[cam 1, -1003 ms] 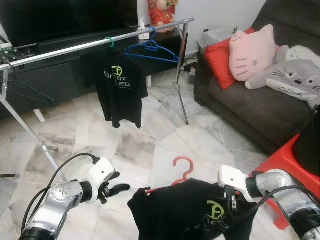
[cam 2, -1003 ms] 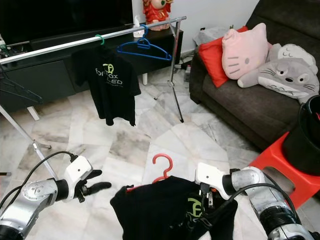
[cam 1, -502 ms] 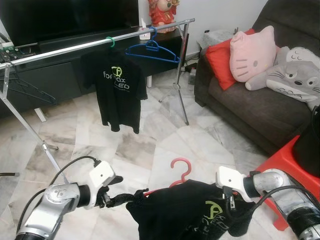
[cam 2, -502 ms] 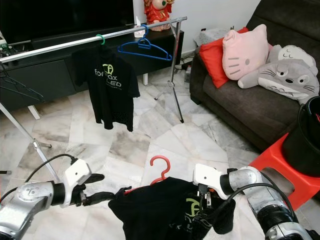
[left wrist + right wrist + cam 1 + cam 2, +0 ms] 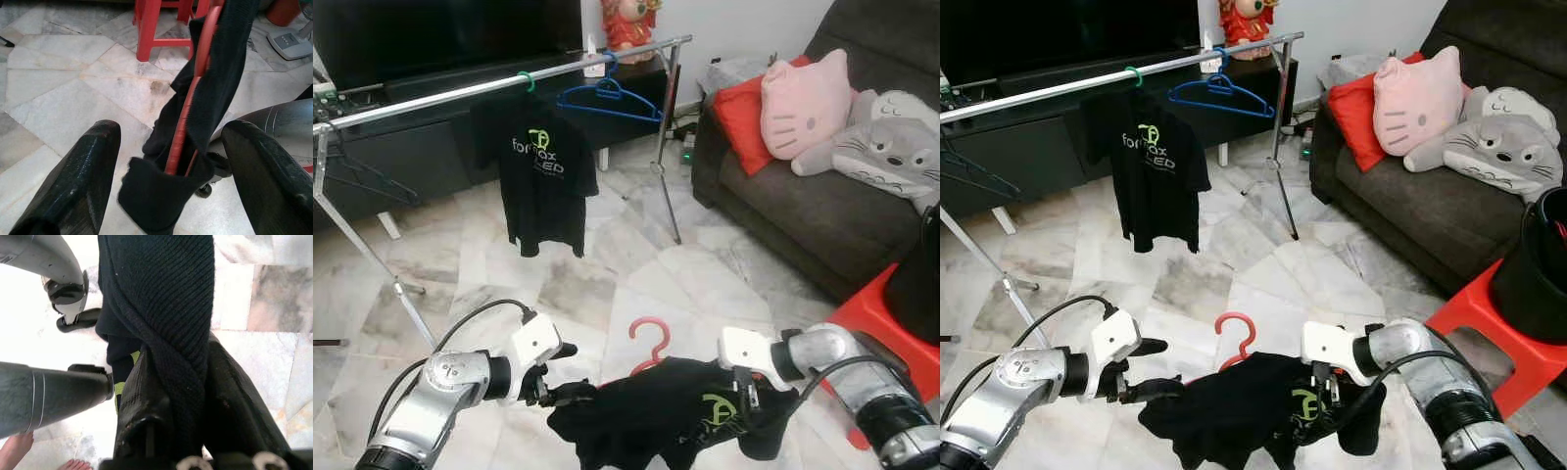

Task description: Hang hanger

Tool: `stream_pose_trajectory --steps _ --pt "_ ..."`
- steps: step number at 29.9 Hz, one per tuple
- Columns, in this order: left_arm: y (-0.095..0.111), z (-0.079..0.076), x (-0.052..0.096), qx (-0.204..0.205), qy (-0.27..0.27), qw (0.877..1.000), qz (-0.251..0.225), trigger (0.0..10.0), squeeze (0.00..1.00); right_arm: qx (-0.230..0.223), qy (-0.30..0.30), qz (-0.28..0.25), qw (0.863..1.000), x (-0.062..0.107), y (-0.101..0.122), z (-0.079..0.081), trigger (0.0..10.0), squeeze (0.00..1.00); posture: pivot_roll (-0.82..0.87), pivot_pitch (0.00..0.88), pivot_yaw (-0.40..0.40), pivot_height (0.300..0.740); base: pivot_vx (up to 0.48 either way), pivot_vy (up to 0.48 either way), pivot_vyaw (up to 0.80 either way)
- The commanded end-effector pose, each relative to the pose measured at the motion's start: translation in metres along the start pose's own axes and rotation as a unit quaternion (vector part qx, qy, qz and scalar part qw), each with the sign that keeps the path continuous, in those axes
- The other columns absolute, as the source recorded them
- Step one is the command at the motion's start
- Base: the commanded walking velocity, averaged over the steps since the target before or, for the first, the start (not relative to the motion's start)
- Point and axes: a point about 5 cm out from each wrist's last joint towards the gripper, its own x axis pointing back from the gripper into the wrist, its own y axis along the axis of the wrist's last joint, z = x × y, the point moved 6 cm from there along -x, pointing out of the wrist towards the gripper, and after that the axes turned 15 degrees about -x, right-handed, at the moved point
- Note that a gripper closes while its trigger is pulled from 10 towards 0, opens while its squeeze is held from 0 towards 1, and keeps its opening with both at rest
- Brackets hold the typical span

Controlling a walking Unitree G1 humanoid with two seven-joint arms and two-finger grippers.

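A grey sofa (image 5: 822, 211) is sitting to the right of a long metal clothes rail (image 5: 499, 83), where a black T-shirt (image 5: 540, 176) and a blue hanger (image 5: 610, 98) are hanging. Low in front, a second black shirt (image 5: 656, 416) is draped on the red hanger (image 5: 651, 343). The right gripper (image 5: 749, 397) is clamping one shoulder; the left gripper (image 5: 558, 392) is spread wide around the other end.
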Motion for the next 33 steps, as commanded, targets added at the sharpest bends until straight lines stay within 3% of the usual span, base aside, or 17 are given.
stream_pose_trajectory --steps 1,8,22,33 --pt "0.003 -0.002 0.0 -0.014 -0.014 1.0 0.004 10.0 0.0 0.018 -0.006 -0.008 1.0 0.002 0.012 -0.006 10.0 0.0 -0.04 0.0 -0.049 0.74 0.0 0.0 0.0" --pt "-0.001 -0.01 0.0 -0.025 -0.038 0.999 0.025 10.0 0.0 0.024 -0.036 -0.011 0.999 -0.001 0.02 -0.017 10.0 0.0 -0.04 0.0 -0.049 0.74 0.0 0.0 0.0" --pt "-0.014 -0.006 -0.005 -0.04 -0.025 0.997 0.061 10.0 0.0 0.028 -0.022 -0.018 0.999 -0.008 0.024 -0.013 10.0 0.0 -0.02 0.0 -0.042 0.74 0.0 0.0 0.0" --pt "-0.02 -0.019 -0.002 -0.04 -0.066 0.994 0.077 10.0 0.0 0.029 -0.03 -0.02 0.999 -0.009 0.026 -0.016 10.0 0.0 -0.01 0.0 -0.033 0.74 0.0 0.0 0.0"
